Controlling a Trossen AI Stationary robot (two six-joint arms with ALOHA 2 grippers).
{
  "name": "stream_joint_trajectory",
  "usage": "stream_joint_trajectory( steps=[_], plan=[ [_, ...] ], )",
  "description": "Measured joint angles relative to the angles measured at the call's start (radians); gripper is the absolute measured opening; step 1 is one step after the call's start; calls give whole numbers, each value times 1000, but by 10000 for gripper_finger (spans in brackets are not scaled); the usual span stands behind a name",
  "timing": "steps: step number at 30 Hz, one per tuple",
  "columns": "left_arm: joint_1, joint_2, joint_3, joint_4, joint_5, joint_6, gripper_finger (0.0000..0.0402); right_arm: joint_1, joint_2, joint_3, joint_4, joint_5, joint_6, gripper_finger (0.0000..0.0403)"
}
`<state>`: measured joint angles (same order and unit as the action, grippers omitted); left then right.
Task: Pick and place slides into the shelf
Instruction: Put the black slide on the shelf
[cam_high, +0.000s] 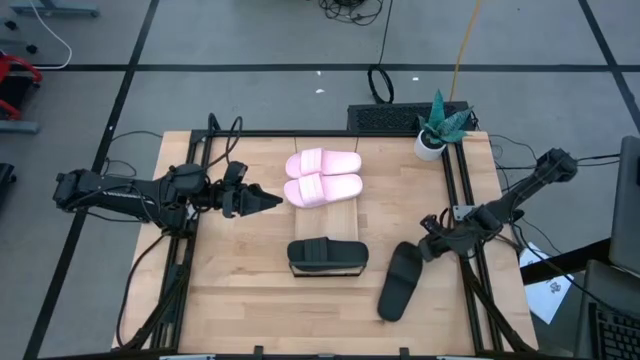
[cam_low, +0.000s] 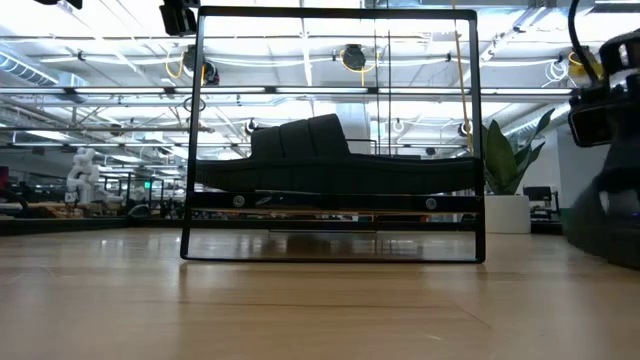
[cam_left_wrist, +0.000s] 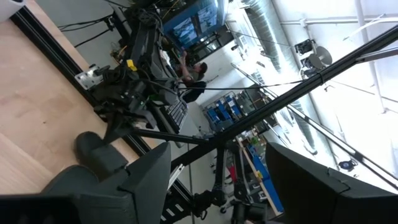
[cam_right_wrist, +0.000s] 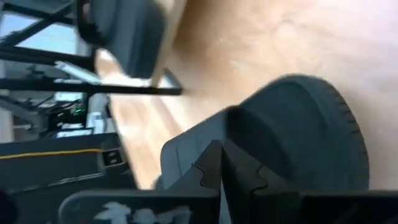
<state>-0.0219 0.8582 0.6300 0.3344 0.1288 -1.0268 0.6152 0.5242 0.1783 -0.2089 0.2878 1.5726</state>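
Black slide (cam_high: 401, 281), right gripper (cam_high: 428, 247) closed, touching

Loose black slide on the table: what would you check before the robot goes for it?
1. Loose black slide lies on the table, nothing on top: ok.
2. Right gripper close to its end: ok.
3. Right gripper open for a grasp: not ok, it is shut.
4. Bare shelf between the pink slides and the shelved black slide is wide enough: cannot tell.
5. Left gripper out of the way: ok.
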Motion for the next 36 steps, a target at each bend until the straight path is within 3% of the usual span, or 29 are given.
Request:
stream_joint_trajectory(
  steps=[6,14,20,24,30,36],
  plan=[
    [0,0,0,1,-7,-2,257,-67,-24,0,-26,34,-67,1],
    [0,0,0,4,-8,-2,257,-113,-75,0,37,0,-138,1],
    [0,0,0,3,-8,4,257,-112,-128,0,216,-2,-191,0],
    [0,0,0,2,0,4,257,-94,-128,0,363,-18,-195,0],
    [0,0,0,-2,2,4,257,-24,-68,19,327,-65,-72,0],
    [0,0,0,-2,2,4,257,59,18,86,336,-12,-50,0]
  ],
)
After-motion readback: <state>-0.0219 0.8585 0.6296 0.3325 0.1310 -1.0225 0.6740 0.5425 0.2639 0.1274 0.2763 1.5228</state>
